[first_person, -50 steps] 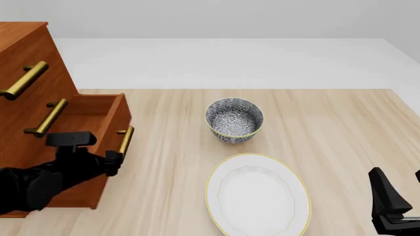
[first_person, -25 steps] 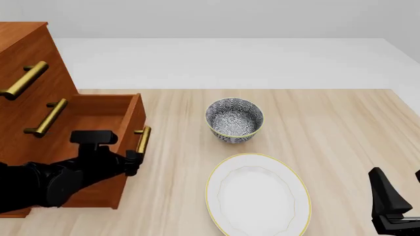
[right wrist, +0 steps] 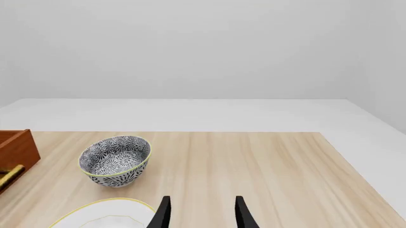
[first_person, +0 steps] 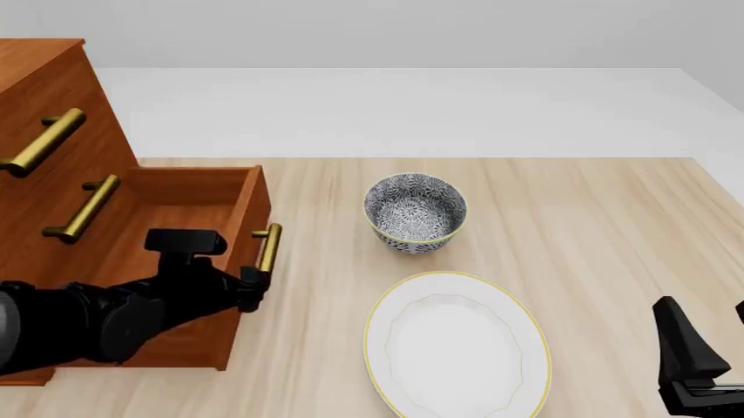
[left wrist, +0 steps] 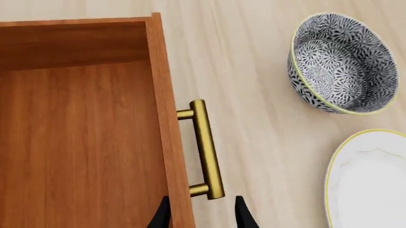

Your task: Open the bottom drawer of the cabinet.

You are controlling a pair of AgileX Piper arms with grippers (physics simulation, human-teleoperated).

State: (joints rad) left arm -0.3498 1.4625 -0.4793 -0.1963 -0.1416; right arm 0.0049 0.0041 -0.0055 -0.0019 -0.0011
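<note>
I see the cabinet (first_person: 47,113) at the left edge of the table (first_person: 581,226), a big reddish-brown chest with brass bar handles on its drawers. The bottom drawer (first_person: 198,205) sticks out from the cabinet toward the middle of the table, and I can look down into its bare wooden inside. Its brass handle (first_person: 268,247) is on the front board, facing the bowl. My left gripper (first_person: 250,287) is at the near end of that handle. In the left wrist view the two black fingertips (left wrist: 243,216) stand apart, one on each side of the low end of the brass handle (left wrist: 207,148), with the drawer's front board (left wrist: 166,118) just beside one tip. There is a small space between the tips and the bar, so I cannot tell if they are pinching it or only sitting around it. The patterned bowl (first_person: 415,212) with the dark and white flowers stands upright on the table, near the drawer front but not touching it. The white plate with a yellow rim (first_person: 456,344) lies flat, closer to me than the bowl and just beside it. My right gripper (first_person: 686,361) is low at the right near corner, well apart from the drawer. In the right wrist view its fingers (right wrist: 163,213) are spread with nothing between them, above the edge of the plate (right wrist: 104,213).
</note>
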